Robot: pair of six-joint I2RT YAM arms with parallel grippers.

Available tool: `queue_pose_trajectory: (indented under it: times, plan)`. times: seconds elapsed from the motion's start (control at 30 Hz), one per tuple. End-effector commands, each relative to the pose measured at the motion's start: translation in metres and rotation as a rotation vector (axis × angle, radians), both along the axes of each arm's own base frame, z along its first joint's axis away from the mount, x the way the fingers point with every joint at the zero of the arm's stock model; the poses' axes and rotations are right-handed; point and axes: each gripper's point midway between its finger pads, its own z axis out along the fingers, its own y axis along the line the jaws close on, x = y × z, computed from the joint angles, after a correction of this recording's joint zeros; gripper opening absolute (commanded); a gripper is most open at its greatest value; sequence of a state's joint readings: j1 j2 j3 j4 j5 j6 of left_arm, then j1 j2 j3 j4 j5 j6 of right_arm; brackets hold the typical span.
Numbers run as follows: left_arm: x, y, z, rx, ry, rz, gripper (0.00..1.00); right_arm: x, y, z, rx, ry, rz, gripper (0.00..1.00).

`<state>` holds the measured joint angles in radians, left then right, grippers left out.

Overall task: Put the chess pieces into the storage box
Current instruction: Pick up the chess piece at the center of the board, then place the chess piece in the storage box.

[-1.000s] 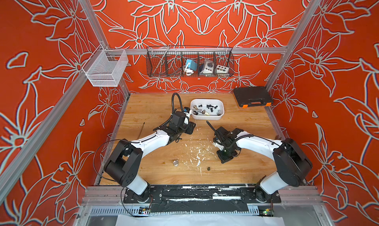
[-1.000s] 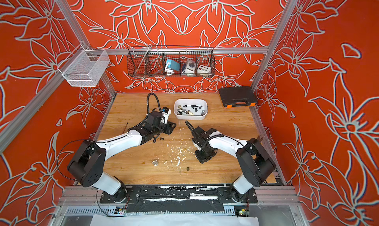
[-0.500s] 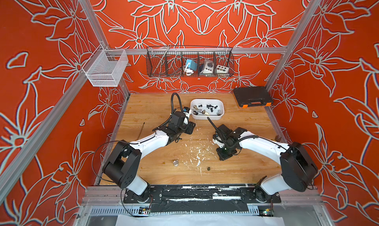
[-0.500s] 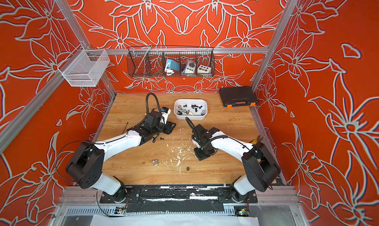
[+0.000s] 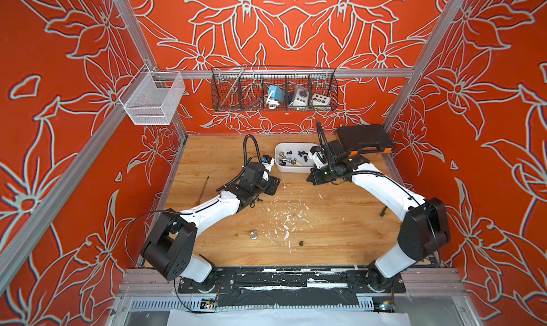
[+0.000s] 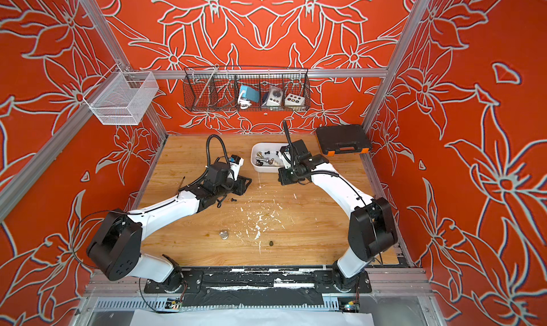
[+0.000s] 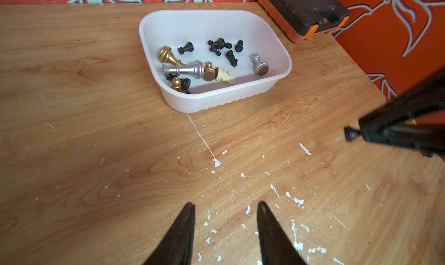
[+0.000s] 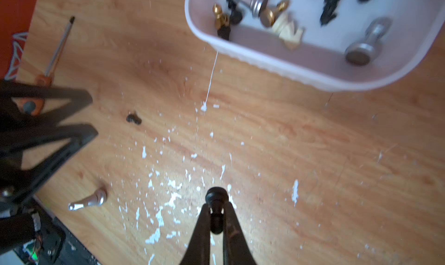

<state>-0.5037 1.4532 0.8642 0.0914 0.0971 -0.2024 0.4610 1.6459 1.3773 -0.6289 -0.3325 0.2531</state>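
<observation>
Grip: my right gripper [image 8: 216,207] is clamped on a black pawn [image 8: 216,197], short of the storage box [image 7: 216,102]

Table [image 5: 340,221]: bare wood, white flecks in front of the storage box.
Storage box: sits toward the far edge. Chess pieces [image 7: 185,69] lie tipped inside it: gold, silver, one cream and several small black ones.
Right gripper: raised over bare table just off the box's near corner, not over the box. The pawn's base pokes out past my fingertips.
Left gripper [image 7: 225,204]: near the box's opposite corner, raised over the table, jaws apart, nothing between them.
Silver piece [image 5: 253,234]: standing upright, well in front of the box.
Small black piece [image 8: 134,118]: on the table, nearer the box than the silver one, beside my left gripper.
</observation>
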Motion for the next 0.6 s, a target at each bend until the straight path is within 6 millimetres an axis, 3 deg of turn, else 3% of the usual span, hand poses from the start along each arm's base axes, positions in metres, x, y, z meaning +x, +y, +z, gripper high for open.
queue_pose_trajectory:
  times: [0.0, 0.27, 0.57]
  plan:
    - [-0.002, 0.008, 0.007, 0.000, -0.016, 0.023, 0.43, 0.030, 0.005, 0.005, 0.048, -0.035, -0.020, 0.05]
    - [-0.006, 0.017, 0.001, 0.003, -0.007, 0.040, 0.43, 0.102, 0.009, 0.001, 0.130, -0.097, -0.143, 0.05]
    - [-0.007, 0.026, 0.001, -0.006, -0.004, 0.037, 0.44, 0.161, 0.019, -0.028, 0.141, -0.082, -0.191, 0.04]
